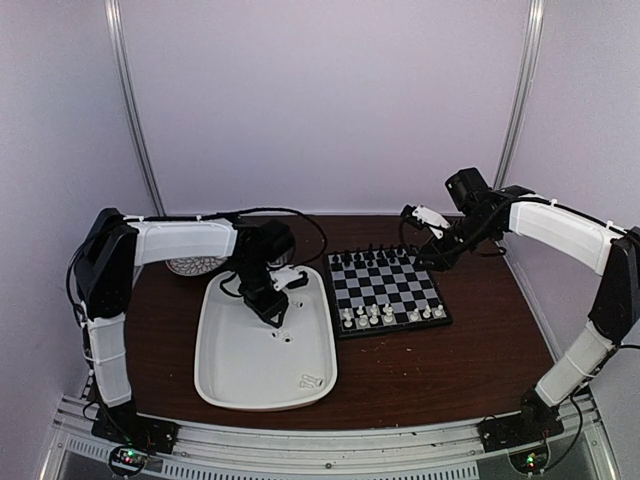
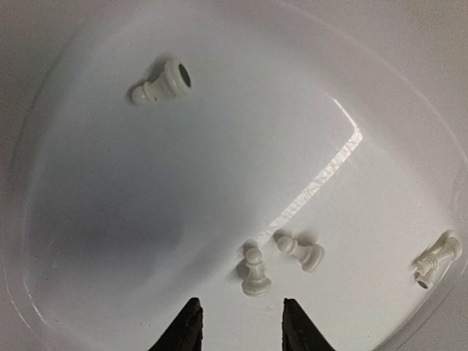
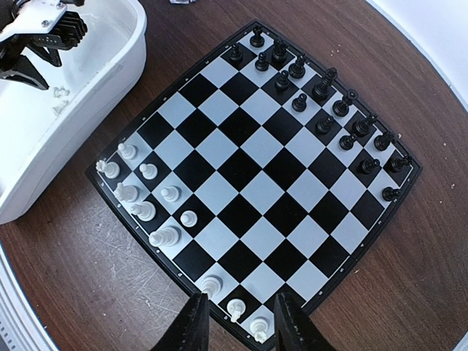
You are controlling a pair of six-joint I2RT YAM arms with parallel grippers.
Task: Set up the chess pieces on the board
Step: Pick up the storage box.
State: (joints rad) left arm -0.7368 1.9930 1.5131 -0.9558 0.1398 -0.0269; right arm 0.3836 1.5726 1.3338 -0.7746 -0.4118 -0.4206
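Observation:
The board point(image 1: 385, 288) lies on the table, black chessmen on its far rows and several white chess pieces point(image 1: 372, 316) on its near rows. More white pieces lie in the white tray point(image 1: 230, 370). In the left wrist view a pawn point(image 2: 254, 272) lies just ahead of my open, empty left gripper point(image 2: 241, 325). A second pawn point(image 2: 301, 251) lies beside it, and others lie farther off point(image 2: 162, 84) and at the rim point(image 2: 437, 257). My right gripper point(image 3: 240, 322) is open and empty, held above the board's point(image 3: 256, 183) corner with the white pieces point(image 3: 235, 307).
The tray point(image 3: 66, 110) sits close to the board's left side. A pale patterned disc point(image 1: 195, 265) lies behind the tray. Black chessmen point(image 3: 322, 110) fill the far rows. Bare brown table point(image 1: 470, 360) lies in front of and right of the board.

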